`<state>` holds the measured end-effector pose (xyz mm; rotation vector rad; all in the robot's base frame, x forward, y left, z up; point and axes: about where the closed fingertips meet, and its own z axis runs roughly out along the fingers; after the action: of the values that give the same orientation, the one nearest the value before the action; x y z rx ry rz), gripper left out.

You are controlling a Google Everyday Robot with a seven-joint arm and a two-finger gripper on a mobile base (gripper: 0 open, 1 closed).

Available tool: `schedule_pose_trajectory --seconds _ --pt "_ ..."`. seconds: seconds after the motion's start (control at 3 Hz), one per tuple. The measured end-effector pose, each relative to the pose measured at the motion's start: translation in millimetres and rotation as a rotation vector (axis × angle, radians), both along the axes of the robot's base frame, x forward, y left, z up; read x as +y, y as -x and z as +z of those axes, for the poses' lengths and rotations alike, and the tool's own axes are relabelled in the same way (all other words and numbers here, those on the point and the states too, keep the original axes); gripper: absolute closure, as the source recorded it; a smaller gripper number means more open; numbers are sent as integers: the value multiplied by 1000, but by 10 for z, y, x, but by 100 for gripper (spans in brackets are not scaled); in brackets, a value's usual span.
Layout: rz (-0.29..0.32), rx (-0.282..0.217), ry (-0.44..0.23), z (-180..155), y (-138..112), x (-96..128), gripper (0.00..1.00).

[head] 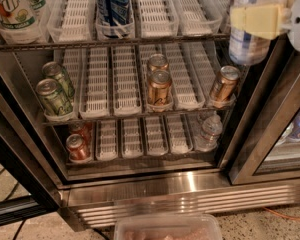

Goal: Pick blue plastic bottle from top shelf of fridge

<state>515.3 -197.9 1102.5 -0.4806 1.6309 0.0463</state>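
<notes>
The blue plastic bottle (246, 46), clear with a pale blue-white label and a navy band, hangs at the upper right. Its base is lower than the front edge of the top shelf (140, 41) of the fridge (190, 184). My gripper (257, 15) comes in from the right edge and is shut on the bottle. One yellowish finger pad (255, 20) lies across the bottle's front. The bottle's cap is out of view above.
The top shelf holds a dark Pepsi bottle (112, 6) and two 7UP bottles (12, 9). The middle shelf has green cans (52, 96) and bronze cans (159, 86). The lowest has red cans (79, 146) and a crinkled water bottle (208, 131). The door frame (270, 134) stands right. A clear tub (167, 228) lies below.
</notes>
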Motion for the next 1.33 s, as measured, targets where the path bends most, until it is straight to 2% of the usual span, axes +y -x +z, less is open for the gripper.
schedule_pose_trajectory --seconds 0.33,0.67,1.0,1.33 --pt "94 85 28 -218 213 165 100" --pt "107 93 32 -228 238 204 100" --pt "195 119 42 -307 391 497 100" --pt "382 167 44 -432 761 1082 100"
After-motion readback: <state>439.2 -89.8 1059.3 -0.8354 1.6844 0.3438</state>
